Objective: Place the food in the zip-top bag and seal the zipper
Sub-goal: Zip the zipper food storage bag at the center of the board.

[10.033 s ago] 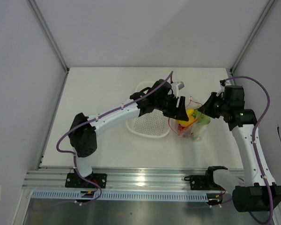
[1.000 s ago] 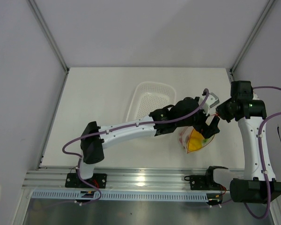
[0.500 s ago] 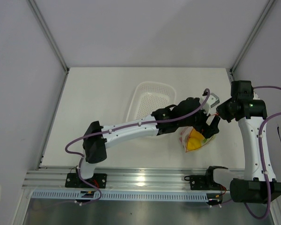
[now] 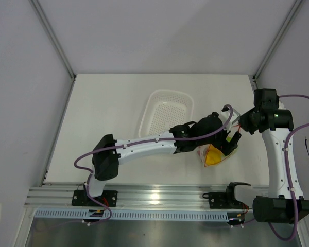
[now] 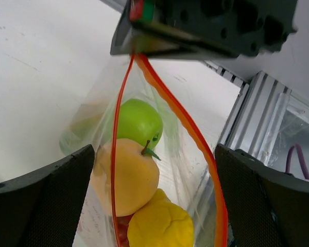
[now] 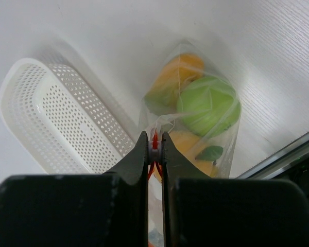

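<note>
This is a robotics lab test cell. A bare white tabletop [image 4: 103, 118] is boxed in by plain pale grey wall panels [image 4: 159, 31] set in silver aluminium corner posts [image 4: 52, 38]. Along the near edge runs a slotted aluminium mounting rail [image 4: 159, 194] above a perforated grey cable duct [image 4: 144, 213]. Bolted to it are a white-and-black left robot arm [image 4: 144, 144] and its right twin [image 4: 279, 164], trailing purple cables [image 4: 76, 162]. The goods are props: small plastic toy fruits [image 5: 126, 175] in a clear zip-top plastic bag [image 6: 193, 110], beside a white perforated plastic basket [image 4: 165, 110].
</note>
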Robot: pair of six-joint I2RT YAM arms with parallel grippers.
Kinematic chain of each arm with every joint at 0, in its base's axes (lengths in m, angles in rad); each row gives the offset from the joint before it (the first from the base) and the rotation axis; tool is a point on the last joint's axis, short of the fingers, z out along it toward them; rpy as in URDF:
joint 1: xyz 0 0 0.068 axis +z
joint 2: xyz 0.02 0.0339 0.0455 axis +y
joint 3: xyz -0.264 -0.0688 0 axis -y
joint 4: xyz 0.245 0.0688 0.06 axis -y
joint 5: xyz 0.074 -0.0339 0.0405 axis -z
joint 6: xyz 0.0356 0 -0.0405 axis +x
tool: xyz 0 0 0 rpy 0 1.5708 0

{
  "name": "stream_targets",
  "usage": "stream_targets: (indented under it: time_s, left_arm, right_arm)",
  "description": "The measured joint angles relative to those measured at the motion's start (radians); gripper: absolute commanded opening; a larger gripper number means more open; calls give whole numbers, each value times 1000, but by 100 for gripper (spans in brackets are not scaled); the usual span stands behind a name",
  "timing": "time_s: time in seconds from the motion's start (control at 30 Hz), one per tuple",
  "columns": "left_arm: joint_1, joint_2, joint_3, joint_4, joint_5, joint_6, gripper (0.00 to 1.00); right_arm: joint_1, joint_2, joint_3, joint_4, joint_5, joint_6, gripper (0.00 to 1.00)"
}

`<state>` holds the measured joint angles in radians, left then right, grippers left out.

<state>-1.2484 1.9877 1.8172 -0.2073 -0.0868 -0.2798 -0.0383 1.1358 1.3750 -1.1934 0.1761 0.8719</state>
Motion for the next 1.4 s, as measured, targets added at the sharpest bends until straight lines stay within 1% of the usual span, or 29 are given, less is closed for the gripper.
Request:
stream_targets:
  time_s: [0.13, 0.57, 0.9, 1.4]
  left_arm:
    - [-8, 0, -32, 6, -9, 0, 100]
    - [-43, 5, -16, -42, -78, -11, 99]
    - [-70, 6, 50, -89, -132, -17, 100]
    - [-109, 61, 63, -140, -286, -8, 100]
  right_arm:
    - [0, 0, 0, 0, 2, 0, 0]
    - [0, 0, 0, 0, 18, 11, 0]
    - [0, 0, 0, 0, 22, 15, 0]
    - [0, 0, 0, 0, 19, 16, 0]
